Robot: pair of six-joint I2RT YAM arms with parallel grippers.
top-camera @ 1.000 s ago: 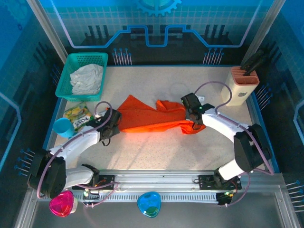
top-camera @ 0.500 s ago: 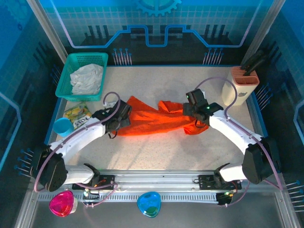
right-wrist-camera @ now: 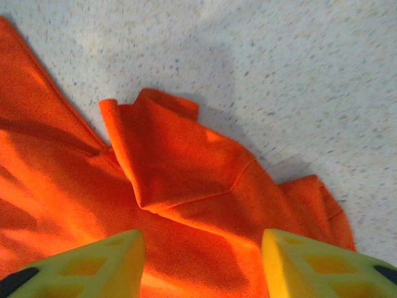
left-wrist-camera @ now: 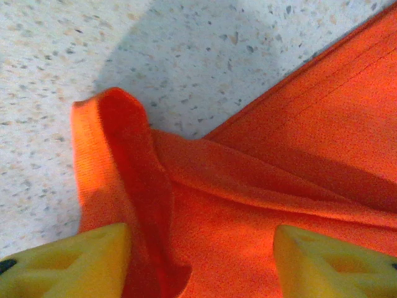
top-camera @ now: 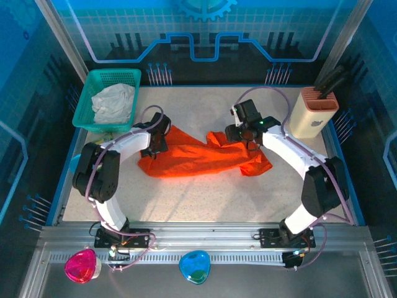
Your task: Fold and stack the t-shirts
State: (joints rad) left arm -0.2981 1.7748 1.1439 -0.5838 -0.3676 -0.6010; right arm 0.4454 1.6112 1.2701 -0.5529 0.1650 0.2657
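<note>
The bright orange t-shirt (top-camera: 198, 156) lies crumpled across the middle of the table, with folds at both ends. My left gripper (top-camera: 157, 135) hovers over its back left edge. In the left wrist view the left gripper (left-wrist-camera: 201, 267) is open, with orange fabric (left-wrist-camera: 248, 186) and a rolled hem under the gap. My right gripper (top-camera: 242, 130) is over the shirt's back right part. The right gripper (right-wrist-camera: 201, 267) is open above a folded sleeve flap (right-wrist-camera: 180, 161). The whitish-grey t-shirt (top-camera: 113, 102) lies bunched in the teal basket (top-camera: 105, 78).
A beige knife block (top-camera: 313, 112) stands at the back right, close to the right arm. Pink (top-camera: 82, 266) and blue (top-camera: 194, 267) objects sit on the front rail. Bare speckled tabletop (top-camera: 205, 198) lies in front of the shirt.
Both arms reached toward the back of the table. The left gripper went from the shirt's left tip to its back left edge. The right gripper shifted back and left over the folded part.
</note>
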